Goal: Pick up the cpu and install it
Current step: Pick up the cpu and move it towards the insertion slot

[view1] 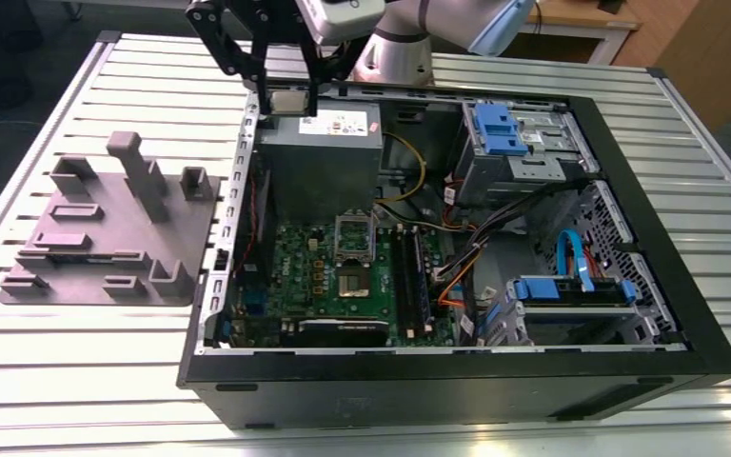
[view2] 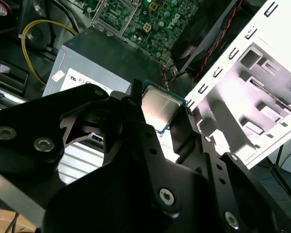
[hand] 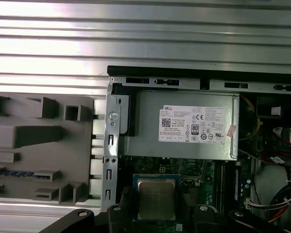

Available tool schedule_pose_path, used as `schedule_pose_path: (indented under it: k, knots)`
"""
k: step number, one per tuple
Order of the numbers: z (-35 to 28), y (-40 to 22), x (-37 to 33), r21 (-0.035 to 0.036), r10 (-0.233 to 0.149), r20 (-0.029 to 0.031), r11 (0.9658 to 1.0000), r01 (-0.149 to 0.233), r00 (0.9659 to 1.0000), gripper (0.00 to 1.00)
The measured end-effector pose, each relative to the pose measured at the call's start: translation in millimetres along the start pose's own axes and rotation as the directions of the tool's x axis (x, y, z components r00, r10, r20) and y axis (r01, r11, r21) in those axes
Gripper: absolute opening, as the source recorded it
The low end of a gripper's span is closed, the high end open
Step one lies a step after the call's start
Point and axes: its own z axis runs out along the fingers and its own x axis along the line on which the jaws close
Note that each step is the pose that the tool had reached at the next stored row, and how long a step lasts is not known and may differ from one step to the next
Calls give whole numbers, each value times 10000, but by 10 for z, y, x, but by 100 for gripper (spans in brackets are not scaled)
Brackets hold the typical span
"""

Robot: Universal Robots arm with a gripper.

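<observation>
The cpu (view1: 289,102), a small square chip with a silvery top, hangs above the back edge of the open computer case (view1: 467,367), over the grey power supply (view1: 321,152). My gripper (view1: 288,99) is shut on it, one black finger on each side. Both wrist views show the cpu (view2: 158,107) (hand: 156,196) clamped between the fingers (view2: 135,99). The green motherboard (view1: 327,276) lies lower in the case, with its silver socket frame (view1: 355,238) standing open, well apart from the chip.
A grey moulded fixture plate (view1: 106,228) with upright blocks lies on the slatted table (view1: 87,343) at the exterior view's left. Drive bays with blue latches (view1: 499,124) (view1: 569,290), cables (view1: 467,257) and memory slots (view1: 410,276) crowd the case's other side.
</observation>
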Motion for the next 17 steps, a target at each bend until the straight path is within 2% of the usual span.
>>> schedule_pose_path:
  k: [17]
  knots:
    - [3,-27,-17,0,1,1,10000,-1,10000,47]
